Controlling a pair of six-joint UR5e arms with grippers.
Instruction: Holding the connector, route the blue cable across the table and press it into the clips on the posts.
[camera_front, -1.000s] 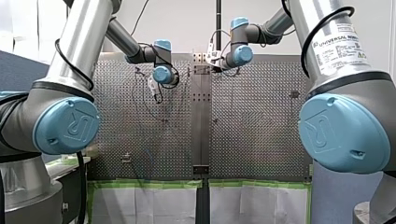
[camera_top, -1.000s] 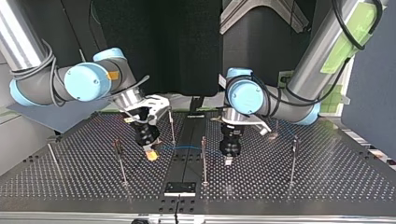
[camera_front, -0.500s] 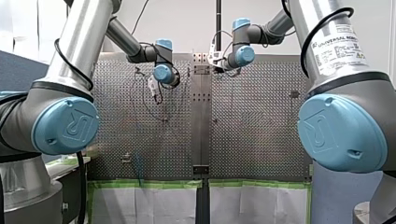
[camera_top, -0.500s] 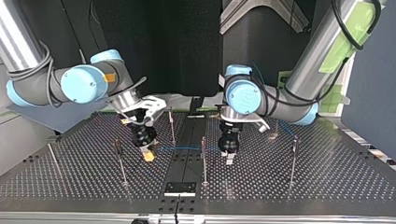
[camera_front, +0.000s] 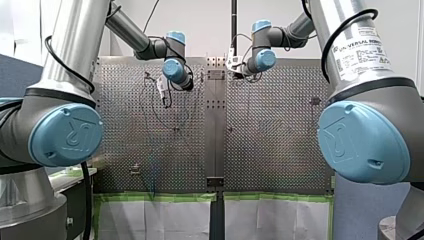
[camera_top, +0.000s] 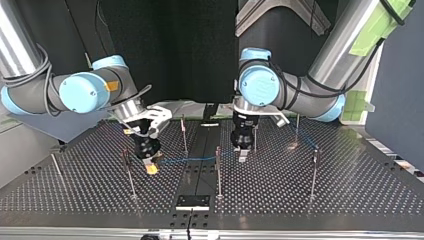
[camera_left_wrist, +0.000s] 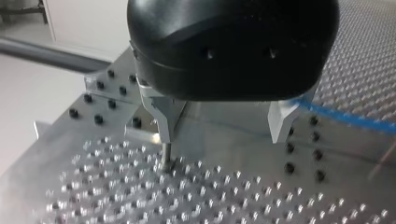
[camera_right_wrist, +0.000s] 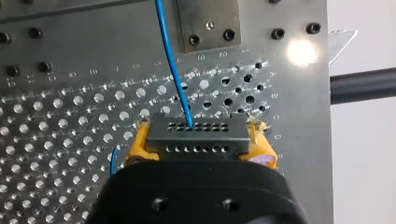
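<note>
Right wrist view, right pincer (camera_right_wrist: 199, 142) clamped on the connector (camera_right_wrist: 196, 133), blue cable (camera_right_wrist: 170, 56) running ahead over the desk (camera_right_wrist: 70, 140), left pincer (camera_left_wrist: 223, 137) spread apart, cable beside one finger.

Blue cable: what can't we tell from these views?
- Top view: blue cable too thin to tell whether it sits in the clip on the middle post.
- Front view: cable too faint to trace.
- Left wrist view: cable blurred beside a finger of the open left claw; contact unclear.
- Right wrist view: right claw body hides the connector rear.
</note>
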